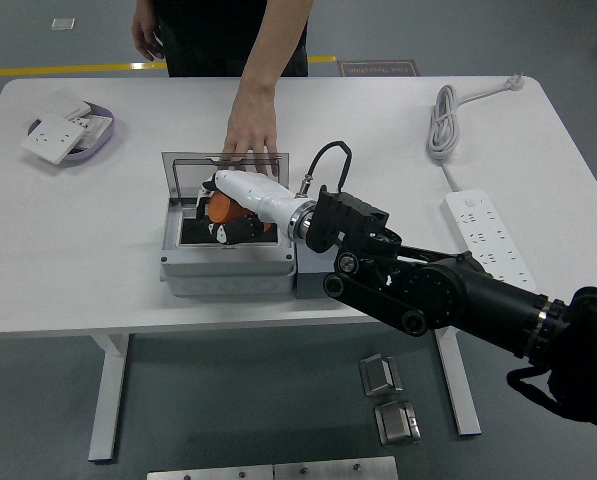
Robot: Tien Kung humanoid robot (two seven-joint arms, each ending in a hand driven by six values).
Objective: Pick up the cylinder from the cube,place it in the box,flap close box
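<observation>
Right robot hand clasps the orange cylinder low over the open box, while a person's hand steadies the raised lid; best lower it fully onto the dark floor before letting go, clear of the walls

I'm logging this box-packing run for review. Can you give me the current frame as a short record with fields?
right hand: curled around the orange cylinder, inside the open grey box
box lid: raised
person's hand: resting on the lid's top edge
grey cube: beside the box, nothing on it
left hand: not in view
power strip: right side of table
</observation>
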